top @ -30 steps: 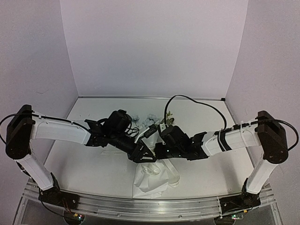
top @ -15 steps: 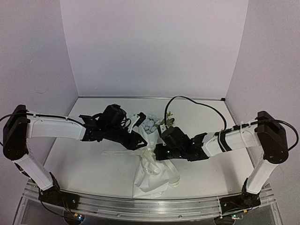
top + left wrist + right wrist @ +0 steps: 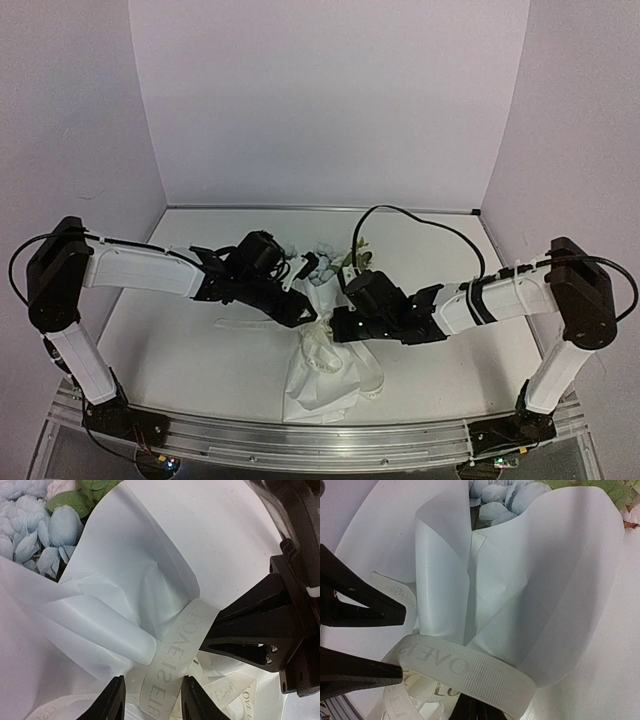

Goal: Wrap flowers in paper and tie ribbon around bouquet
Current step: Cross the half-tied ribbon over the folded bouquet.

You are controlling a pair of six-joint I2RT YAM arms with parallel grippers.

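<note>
The ribbon [image 3: 175, 665] girds the waist of the bouquet [image 3: 315, 385] lying on the desk [image 3: 180, 350], its band running lengthwise through the spread left pincer [image 3: 152, 692], while the right pincer [image 3: 470, 709] pinches it on the bouquet's opposite side.

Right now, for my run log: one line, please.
ribbon: looped around paper | left gripper: open astride ribbon | right gripper: shut on ribbon

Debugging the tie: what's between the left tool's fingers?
The lettered ribbon, looped round the paper, runs between the fingers of the left tool; the left wrist view shows it.
</note>
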